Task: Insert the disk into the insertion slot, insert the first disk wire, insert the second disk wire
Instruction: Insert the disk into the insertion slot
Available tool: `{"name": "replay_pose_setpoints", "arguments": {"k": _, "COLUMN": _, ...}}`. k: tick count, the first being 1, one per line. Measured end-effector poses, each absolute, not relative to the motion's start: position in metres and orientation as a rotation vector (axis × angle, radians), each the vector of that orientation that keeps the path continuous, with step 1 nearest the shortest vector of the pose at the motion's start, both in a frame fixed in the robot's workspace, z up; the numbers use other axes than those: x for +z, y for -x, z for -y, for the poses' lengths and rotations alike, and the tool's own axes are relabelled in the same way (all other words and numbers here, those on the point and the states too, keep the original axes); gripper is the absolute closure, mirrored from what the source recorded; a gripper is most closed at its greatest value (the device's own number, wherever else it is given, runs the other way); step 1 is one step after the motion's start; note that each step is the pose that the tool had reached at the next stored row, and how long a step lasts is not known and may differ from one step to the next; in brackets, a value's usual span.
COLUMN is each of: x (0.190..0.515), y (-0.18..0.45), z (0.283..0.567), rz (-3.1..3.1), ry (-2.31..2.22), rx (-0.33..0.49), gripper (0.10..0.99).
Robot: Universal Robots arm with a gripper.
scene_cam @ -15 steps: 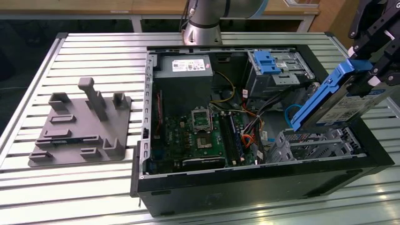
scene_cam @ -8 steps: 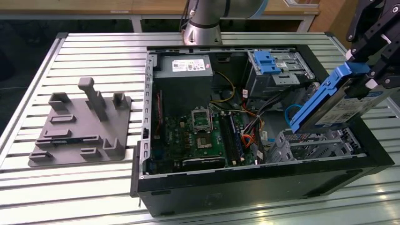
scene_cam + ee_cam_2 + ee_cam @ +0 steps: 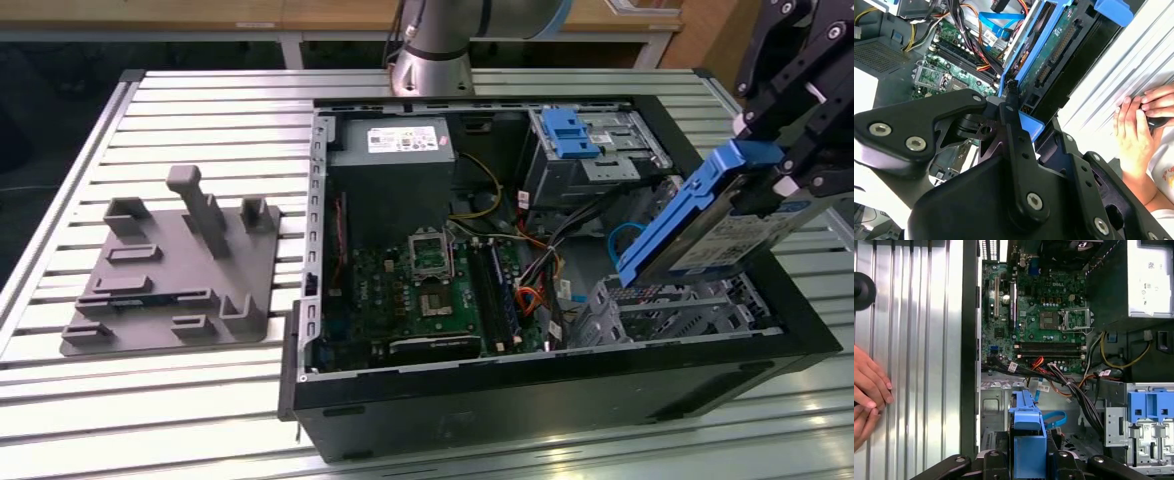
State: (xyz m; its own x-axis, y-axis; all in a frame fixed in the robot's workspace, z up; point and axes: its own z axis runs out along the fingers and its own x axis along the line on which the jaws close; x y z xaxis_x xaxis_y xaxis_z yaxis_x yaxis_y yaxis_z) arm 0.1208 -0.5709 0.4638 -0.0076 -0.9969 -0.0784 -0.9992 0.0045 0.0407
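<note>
The claw [image 3: 774, 165] is clamped on the disk [image 3: 714, 230], holding it tilted just above the insertion slot [image 3: 674, 312] inside the open computer case [image 3: 534, 400]

In the exterior view the disk [image 3: 734, 240] is smooth silver metal framed in glossy blue plastic, the perforated drive cage [image 3: 667, 312] at its six o'clock is bare sheet metal, and the ribbed table [image 3: 200, 100] is shiny metal.

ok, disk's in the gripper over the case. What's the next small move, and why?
Probably ease the disk down toward the slot. In the exterior view the gripper holds the disk by its upper end, steeply tilted. Its lower end is close above the slot's open top and not yet inside.
</note>
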Motion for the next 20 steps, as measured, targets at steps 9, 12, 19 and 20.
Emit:
{"name": "replay_pose_setpoints", "arguments": {"k": 9, "x": 0.4585, "y": -0.1208, "z": 0.5710, "rz": -2.207, "ry": 2.194, "rx": 0.131, "gripper": 0.722}}
{"name": "replay_pose_setpoints", "arguments": {"k": 12, "x": 0.4572, "y": -0.1208, "z": 0.5709, "rz": -2.206, "ry": 2.194, "rx": 0.131, "gripper": 0.722}}
{"name": "replay_pose_setpoints", "arguments": {"k": 19, "x": 0.4543, "y": -0.1208, "z": 0.5710, "rz": -2.206, "ry": 2.195, "rx": 0.131, "gripper": 0.722}}
{"name": "replay_pose_setpoints", "arguments": {"k": 20, "x": 0.4539, "y": -0.1208, "z": 0.5709, "rz": -2.206, "ry": 2.195, "rx": 0.131, "gripper": 0.722}}
